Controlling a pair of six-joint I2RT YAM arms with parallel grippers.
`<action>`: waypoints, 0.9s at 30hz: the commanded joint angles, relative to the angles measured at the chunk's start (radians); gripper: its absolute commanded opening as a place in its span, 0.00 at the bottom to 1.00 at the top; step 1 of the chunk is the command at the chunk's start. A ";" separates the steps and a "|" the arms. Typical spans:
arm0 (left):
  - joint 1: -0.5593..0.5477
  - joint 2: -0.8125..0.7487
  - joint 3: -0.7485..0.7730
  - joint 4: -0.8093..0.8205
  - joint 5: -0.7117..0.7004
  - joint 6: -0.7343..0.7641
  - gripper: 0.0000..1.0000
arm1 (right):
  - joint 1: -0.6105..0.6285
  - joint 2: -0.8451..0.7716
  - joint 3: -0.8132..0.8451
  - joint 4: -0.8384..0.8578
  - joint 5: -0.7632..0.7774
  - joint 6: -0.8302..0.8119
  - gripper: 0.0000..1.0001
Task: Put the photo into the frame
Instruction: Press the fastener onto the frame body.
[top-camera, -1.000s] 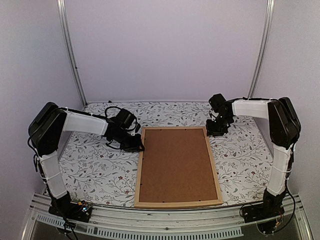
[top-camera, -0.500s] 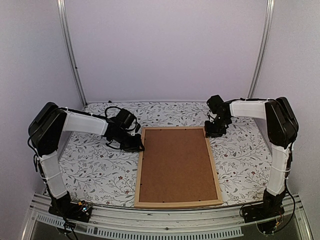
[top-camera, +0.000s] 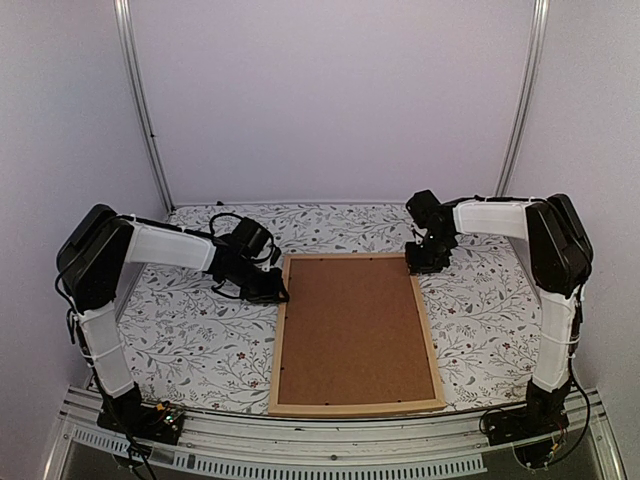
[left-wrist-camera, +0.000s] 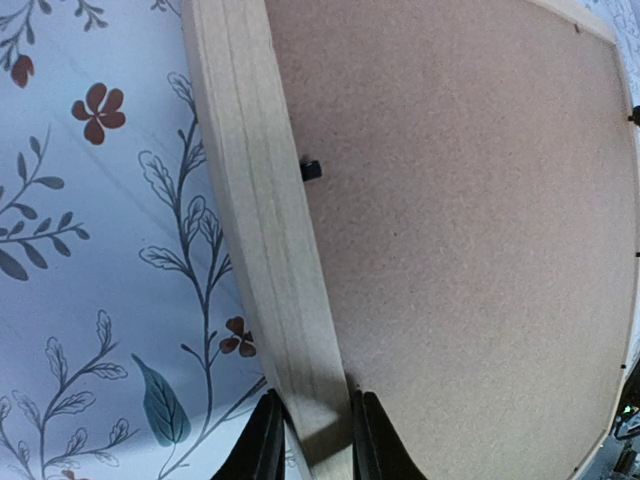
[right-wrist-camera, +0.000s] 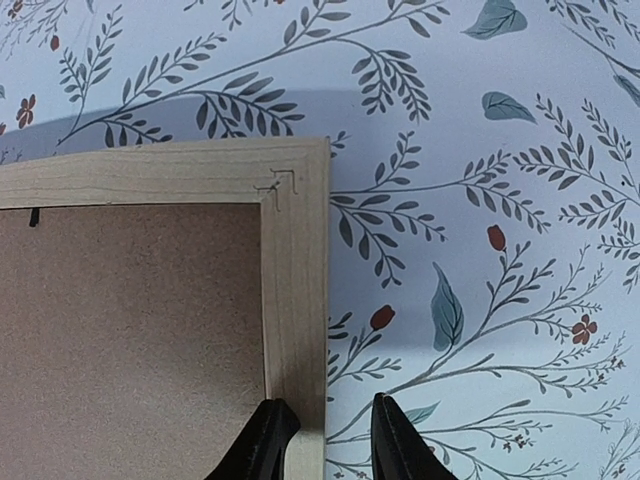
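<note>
Your left gripper (left-wrist-camera: 318, 450) is clamped on the left rail of the frame (top-camera: 355, 408), close to its far left corner; the wood fills the gap between the two fingers. The frame lies flat and back-up on the table (top-camera: 190, 340), between the arms, with the brown board (top-camera: 355, 330) seated in its opening. Small black clips show at the inner edge of that rail.

You cannot see the photo in any view. If it is in the frame it is under the board, and the views don't settle that.

At the far right corner your right gripper (right-wrist-camera: 330, 432) straddles the right rail with its jaws apart and a strip of table showing beside the outer finger, so it grips nothing.

The step looks like taking a two-handed hold of the frame. Next, close the right jaws squarely on the rail, then move both arms together so the frame stays level.
</note>
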 joint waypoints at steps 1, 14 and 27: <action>-0.040 0.040 -0.035 0.014 0.037 0.045 0.18 | 0.040 0.047 0.006 -0.021 0.006 0.019 0.31; -0.053 0.052 -0.035 0.023 0.043 0.039 0.18 | 0.104 0.084 0.022 -0.020 0.019 0.061 0.31; -0.060 0.054 -0.043 0.030 0.044 0.037 0.18 | 0.140 0.113 0.028 -0.021 0.024 0.078 0.31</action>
